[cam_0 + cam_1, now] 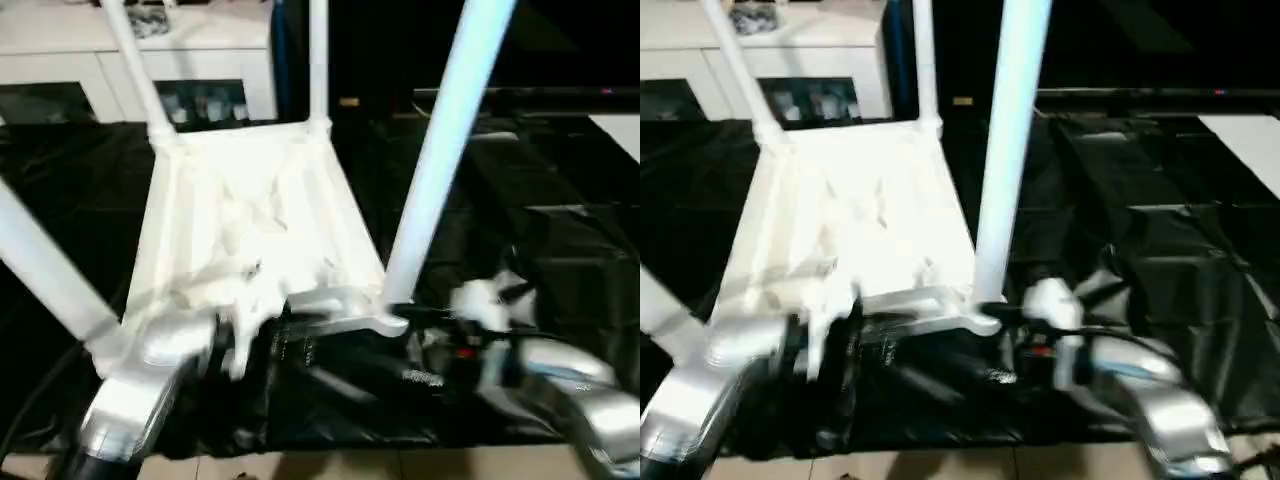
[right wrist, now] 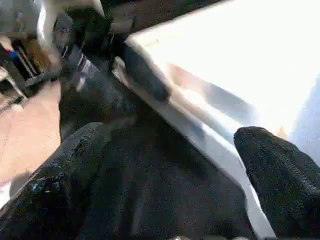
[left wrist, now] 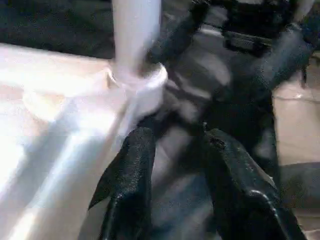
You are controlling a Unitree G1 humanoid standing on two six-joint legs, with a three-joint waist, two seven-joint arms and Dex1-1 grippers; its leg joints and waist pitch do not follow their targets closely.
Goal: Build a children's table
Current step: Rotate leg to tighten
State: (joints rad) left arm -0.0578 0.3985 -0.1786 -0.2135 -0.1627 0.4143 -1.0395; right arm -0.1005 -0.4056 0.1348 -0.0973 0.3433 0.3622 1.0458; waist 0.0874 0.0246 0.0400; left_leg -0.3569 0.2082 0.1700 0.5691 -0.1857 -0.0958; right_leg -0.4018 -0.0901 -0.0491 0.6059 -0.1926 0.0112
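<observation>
Children's table [image 1: 250,240] upside down on the black-draped work surface [image 1: 560,260], ribbed underside up, near short edge of the top lying along the surface's near edge. Long axis of the top running away from the robot, toward the far edge. Legs pointing up and splaying outward.

Counted: one tabletop, four legs, all seated in corner sockets. Near-right leg [image 1: 445,150], near-left leg [image 1: 50,275], far-left leg [image 1: 135,65], far-right leg [image 1: 318,60]. Two grippers.

Left gripper [image 3: 175,165] at the near edge of the top, just off the near-right socket [image 3: 142,87]; fingers [image 3: 132,170] parted with nothing between them, released, apart from the plastic. Socket and leg lying just ahead of the fingertips in the left wrist view.

Right gripper [image 2: 175,165] spread wide, empty, over black cloth just beside the near edge of the top [image 2: 210,135], tabletop ahead and to one side of the fingers. In the head views sitting by the foot of the near-right leg, on its outer side.

Key relation: near-right leg standing between the two grippers, both within close reach, right one looking nearer the socket. Judged: all legs in, assembly looks nearly done; remaining job probably seating check or flipping upright, needing a grip on both sides of the top's near edge. Risk: tall splayed legs tipping the load.
</observation>
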